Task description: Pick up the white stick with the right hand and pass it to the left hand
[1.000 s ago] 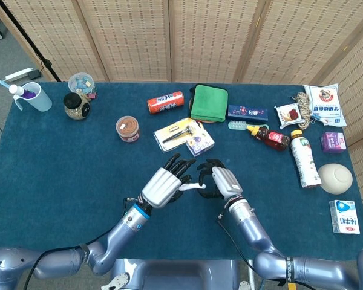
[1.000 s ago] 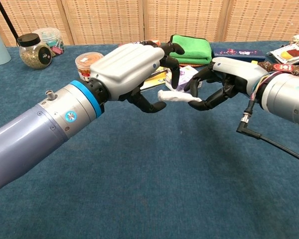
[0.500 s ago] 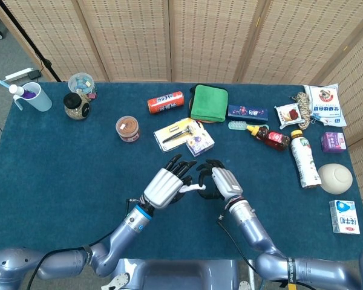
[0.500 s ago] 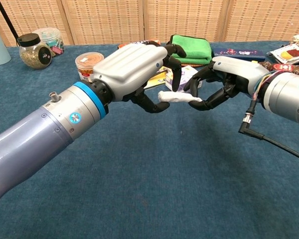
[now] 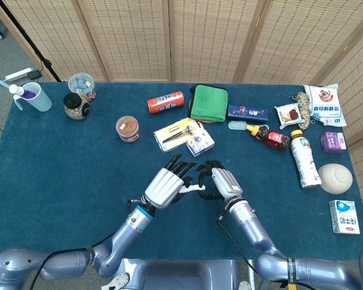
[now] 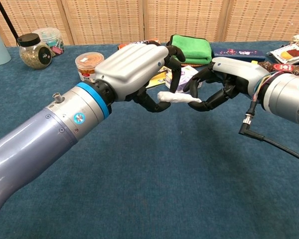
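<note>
The white stick (image 5: 194, 188) (image 6: 180, 98) hangs level above the blue table, between my two hands. My right hand (image 5: 221, 180) (image 6: 233, 73) pinches its right end between thumb and curled fingers. My left hand (image 5: 163, 186) (image 6: 131, 64) reaches in from the left with its fingers spread. Those fingers arch over the stick's left end and the thumb lies just under it, at the tip. I do not see them closed on the stick.
Just behind the hands lie a purple packet (image 5: 200, 144) and a yellow card with a razor (image 5: 176, 133). Farther back are a green cloth (image 5: 209, 103), an orange can (image 5: 165, 102) and a small tub (image 5: 127, 128). Bottles and packets fill the right side (image 5: 305, 158).
My left arm has pushed a little further right and forward, bringing its fingers closer over the stick's left end. The right hand and the stick have stayed in place.
</note>
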Robot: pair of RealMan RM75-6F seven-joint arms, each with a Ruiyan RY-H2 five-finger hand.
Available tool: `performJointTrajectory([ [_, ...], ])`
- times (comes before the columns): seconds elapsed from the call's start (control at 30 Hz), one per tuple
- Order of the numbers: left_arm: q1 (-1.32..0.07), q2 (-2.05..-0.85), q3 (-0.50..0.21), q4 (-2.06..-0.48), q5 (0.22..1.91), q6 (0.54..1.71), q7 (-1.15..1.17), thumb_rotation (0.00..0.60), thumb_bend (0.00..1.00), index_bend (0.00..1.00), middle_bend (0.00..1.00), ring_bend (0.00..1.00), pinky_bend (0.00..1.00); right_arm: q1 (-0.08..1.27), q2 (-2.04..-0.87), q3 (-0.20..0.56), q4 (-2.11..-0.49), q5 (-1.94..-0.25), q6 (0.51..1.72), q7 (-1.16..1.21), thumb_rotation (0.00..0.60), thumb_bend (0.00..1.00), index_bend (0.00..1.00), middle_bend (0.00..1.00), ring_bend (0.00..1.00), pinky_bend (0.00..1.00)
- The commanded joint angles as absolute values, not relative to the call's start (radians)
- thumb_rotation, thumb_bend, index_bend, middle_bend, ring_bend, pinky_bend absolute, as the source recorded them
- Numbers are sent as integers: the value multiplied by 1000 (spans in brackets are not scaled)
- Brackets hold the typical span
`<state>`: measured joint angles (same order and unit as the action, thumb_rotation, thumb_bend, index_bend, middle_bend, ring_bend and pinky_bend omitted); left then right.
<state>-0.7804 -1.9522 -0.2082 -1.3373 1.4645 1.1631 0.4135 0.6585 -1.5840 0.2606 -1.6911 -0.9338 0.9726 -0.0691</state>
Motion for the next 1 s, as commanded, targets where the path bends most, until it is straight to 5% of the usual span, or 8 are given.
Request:
performJointTrajectory([
  [0.03,-781,-1954,-209,-1337,1463,1166,414,600,282,641,240,246,81,658,-1583,260,-1692,-933,972,-66,600,389,694,274,114,0],
  [1.0,-783,-1954,-212,-1343,1444,1172,428,600,342,725,257,260,81,655,-1581,254,-1685,-946,970,-45,600,388,711,281,128,0],
])
